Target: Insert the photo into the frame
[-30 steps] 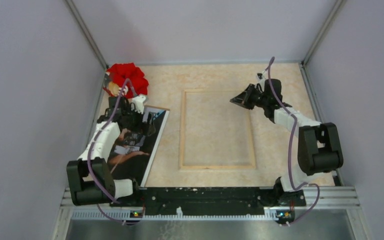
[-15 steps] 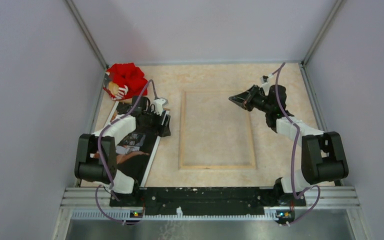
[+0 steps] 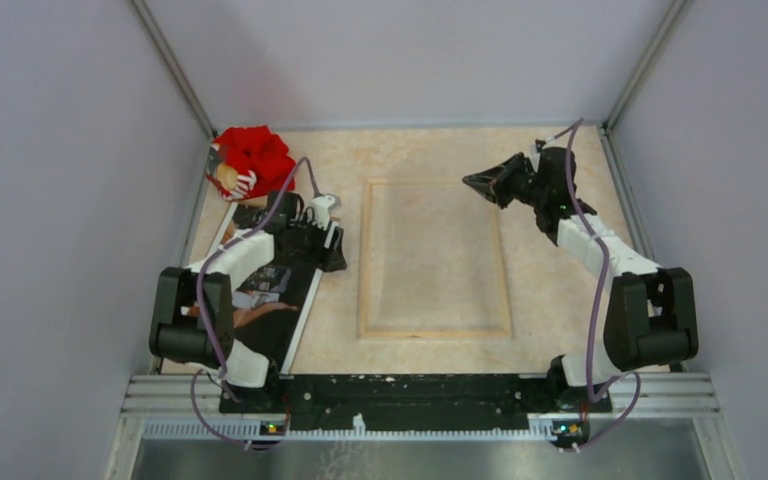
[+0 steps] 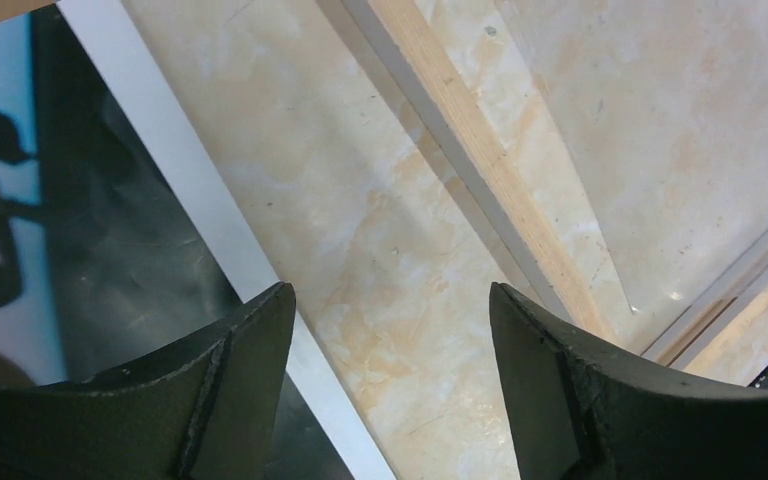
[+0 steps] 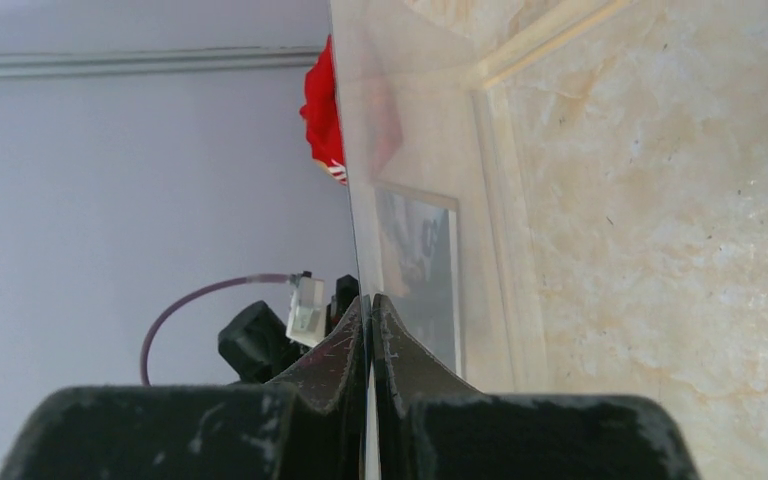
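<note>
At nine o'clock on the marbled beige desk (image 3: 540,300), the large glossy dark photo with a thin white border (image 3: 275,300) lies flat. The left claw (image 4: 390,300) is spread wide over its right edge. The thin light-wood rectangular frame (image 3: 364,260) lies at the centre. Toward one o'clock, the right claw (image 5: 370,300) is pinched tight on a clear glossy sheet (image 5: 410,150).

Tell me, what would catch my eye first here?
The bright red bundle in the far left corner, surely. Next, the dark glossy photo lying under the left arm, beside the pale wooden frame mid-table. The right arm pinches a clear sheet in its shut jaws.
</note>
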